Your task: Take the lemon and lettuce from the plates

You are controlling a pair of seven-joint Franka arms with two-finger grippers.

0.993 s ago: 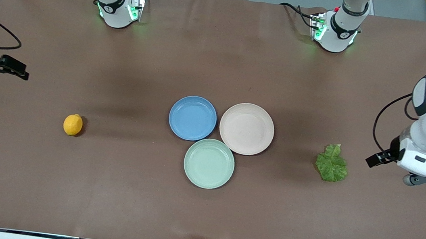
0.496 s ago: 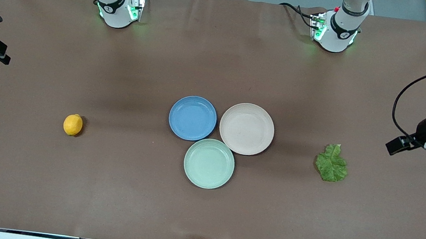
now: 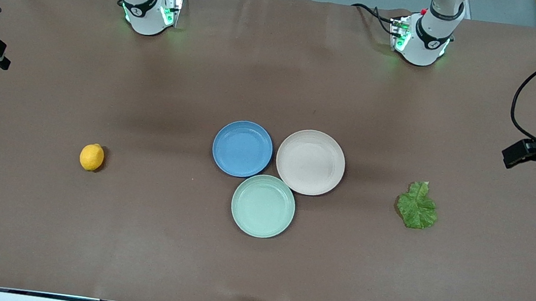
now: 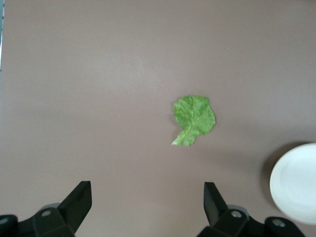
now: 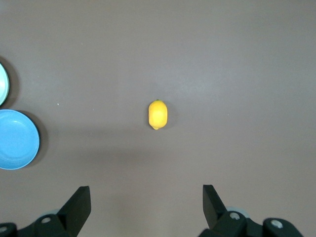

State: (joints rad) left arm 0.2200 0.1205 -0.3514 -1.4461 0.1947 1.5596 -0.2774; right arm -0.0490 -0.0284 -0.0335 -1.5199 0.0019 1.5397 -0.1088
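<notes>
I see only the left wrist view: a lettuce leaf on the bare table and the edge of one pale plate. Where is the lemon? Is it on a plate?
Observer: No. The lemon lies on the bare table toward the right arm's end, apart from every plate.
Operator: How many plates are there?
Observer: Three empty ones, close together mid-table: a blue plate, a beige plate and a mint-green plate nearest the front camera.
Operator: My left claw hangs open, with the lettuce in view. And the right claw?
Observer: The right claw is open too, up over the table at its own end.
</notes>
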